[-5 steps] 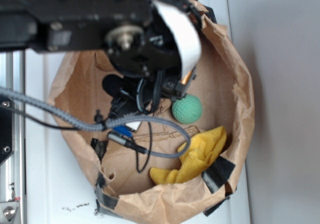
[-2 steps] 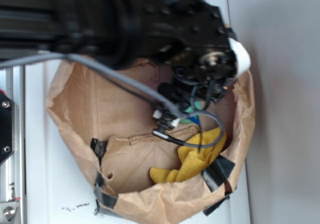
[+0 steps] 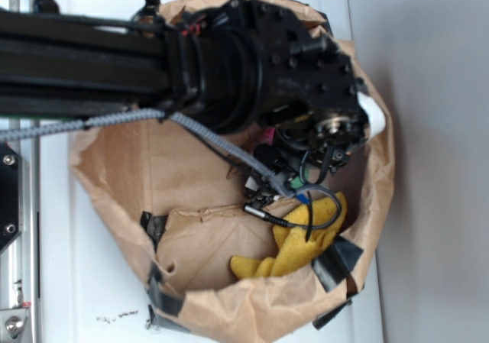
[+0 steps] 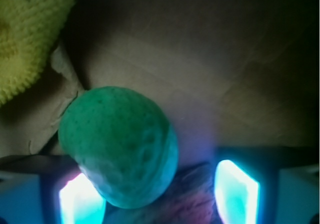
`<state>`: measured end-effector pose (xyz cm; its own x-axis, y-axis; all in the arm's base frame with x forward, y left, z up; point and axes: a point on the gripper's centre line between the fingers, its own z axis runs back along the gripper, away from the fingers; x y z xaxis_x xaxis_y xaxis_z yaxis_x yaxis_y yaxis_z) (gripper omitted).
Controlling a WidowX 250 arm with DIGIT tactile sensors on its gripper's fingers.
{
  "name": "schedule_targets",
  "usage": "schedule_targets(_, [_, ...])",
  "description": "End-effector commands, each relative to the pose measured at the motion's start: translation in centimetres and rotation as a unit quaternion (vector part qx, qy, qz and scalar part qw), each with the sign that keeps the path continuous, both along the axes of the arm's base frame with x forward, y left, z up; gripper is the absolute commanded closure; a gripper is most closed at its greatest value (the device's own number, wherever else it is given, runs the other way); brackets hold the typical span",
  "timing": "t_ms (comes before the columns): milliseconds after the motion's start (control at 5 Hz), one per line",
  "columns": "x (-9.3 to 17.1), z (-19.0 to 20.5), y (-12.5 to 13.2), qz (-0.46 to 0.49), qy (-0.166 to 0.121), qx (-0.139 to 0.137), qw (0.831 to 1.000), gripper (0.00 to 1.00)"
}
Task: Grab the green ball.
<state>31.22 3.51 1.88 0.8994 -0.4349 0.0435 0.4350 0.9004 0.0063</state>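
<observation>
My gripper was spread; green ball sat lower left in wrist frame, against left finger. Off-centre closing risked squirting ball away.

green ball, mint, finely dimpled, matte, lying on brown paper

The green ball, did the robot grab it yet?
Almost. Done: the arm is down in the paper bag, and the hand is at the ball. In hand: in the wrist view the ball sits low between the glowing fingers, close by the left one with a gap to the right one, so the hand looks open. Left: squeeze shut and lift it out, clear of the yellow cloth.
</observation>
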Motion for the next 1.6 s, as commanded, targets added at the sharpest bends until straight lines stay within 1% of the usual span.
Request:
schedule_targets(0, [0.0,2.4,0.2,0.018,-0.036,-0.021,0.999,1.00])
schedule_targets(200, [-0.6,3.6,0.4,0.021,-0.044,-0.032,0.998,1.00])
schedule_targets(400, [-0.7,3.6,0.4,0.020,-0.046,-0.031,0.998,1.00])
schedule_targets(600, [-1.0,4.0,0.8,0.014,-0.048,-0.044,0.998,0.00])
schedule_targets(800, [-1.0,4.4,1.2,0.016,-0.048,-0.051,0.997,0.00])
schedule_targets(1000, [-0.7,5.6,0.9,0.021,-0.042,-0.061,0.997,0.00])
schedule_targets(1200, [-2.2,5.7,-2.2,-0.009,-0.044,-0.033,0.998,0.00])
schedule_targets(1400, [-2.3,5.7,-3.9,-0.018,-0.043,-0.038,0.998,0.00])
